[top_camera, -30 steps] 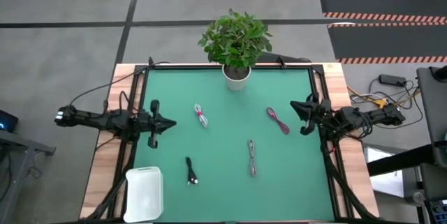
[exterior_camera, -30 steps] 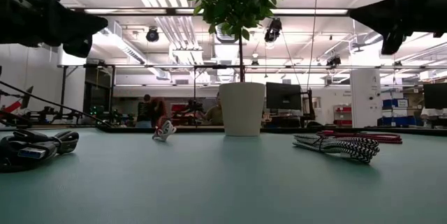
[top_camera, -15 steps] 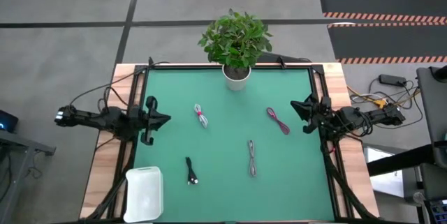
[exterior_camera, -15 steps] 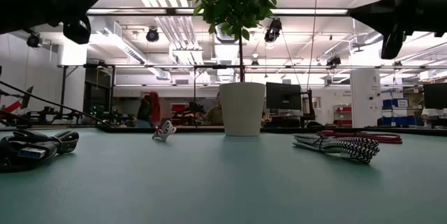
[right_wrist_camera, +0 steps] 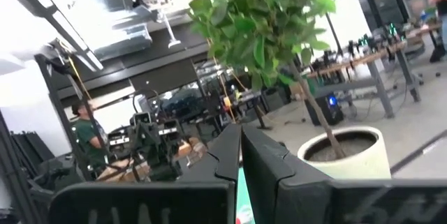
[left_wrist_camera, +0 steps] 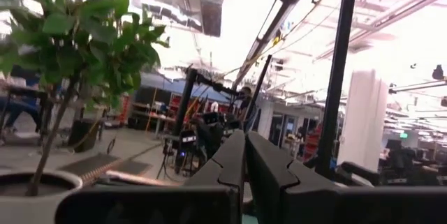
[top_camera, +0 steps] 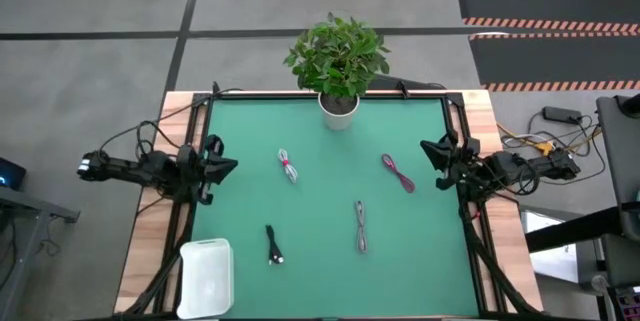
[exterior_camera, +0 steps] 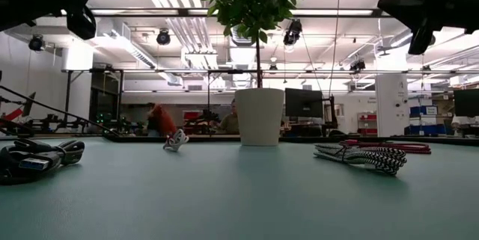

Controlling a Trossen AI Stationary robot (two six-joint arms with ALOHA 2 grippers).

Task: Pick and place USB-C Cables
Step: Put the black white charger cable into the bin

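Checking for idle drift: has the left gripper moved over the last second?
Yes. In the high view the left gripper, shut, has pulled back toward the table's left edge, away from the white-red cable.

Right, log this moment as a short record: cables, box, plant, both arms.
white and red cable: lying on the green mat, left of middle
purple cable: on the mat, nearest the right gripper
grey cable: on the mat, near side
black cable: on the mat, beside the white box
plant pot: at the far edge
left gripper: at the left edge, jaws shut, empty
right gripper: at the right edge, jaws shut, empty
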